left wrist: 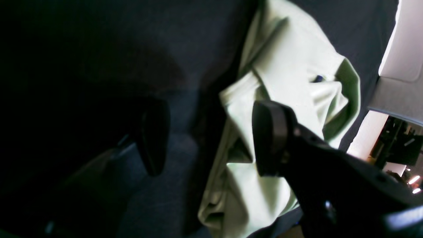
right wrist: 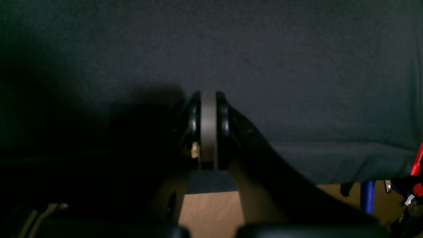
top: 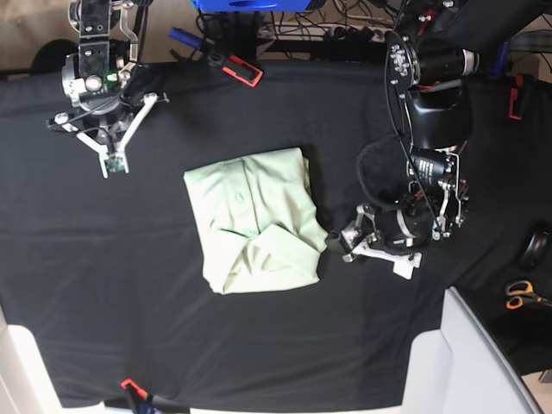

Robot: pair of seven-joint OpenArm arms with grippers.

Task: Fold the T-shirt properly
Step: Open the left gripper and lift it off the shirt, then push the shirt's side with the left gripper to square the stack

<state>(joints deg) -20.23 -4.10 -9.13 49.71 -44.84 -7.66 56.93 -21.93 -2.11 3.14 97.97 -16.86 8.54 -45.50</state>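
The left hand [left wrist: 205,138] was open, its two dark fingers [left wrist: 269,138] spread apart; one sat over the pale mint-green T-shirt [left wrist: 290,66] and the other over the black cloth beside the shirt's edge. Whether either finger touched the fabric could not be told, and nothing lay gripped between them. The right hand [right wrist: 208,129] was clenched, its pads pressed together with nothing held, low over bare black cloth.

The T-shirt [top: 254,220] lay folded into a rough rectangle near the middle of the bench [top: 103,302], which was covered by the black cloth. In the base view the left hand [top: 338,242] sat at the shirt's edge on that view's right, low down near its corner. The right hand [top: 113,160] was well apart from the shirt, toward that view's upper left.

Only the left wrist view showed the creases and layered folds of the shirt up close, along with a tiny dark blue mark [left wrist: 318,78] on it. Only the base view showed the shirt's whole outline, a pair of orange-handled scissors [top: 523,294] at the far right edge, and a red clamp [top: 243,70] at the back of the bench.

The left arm [top: 431,129] reached down from the top of the base view, with its wrist bent toward the shirt. The right arm pointed its hand downward over the cloth.
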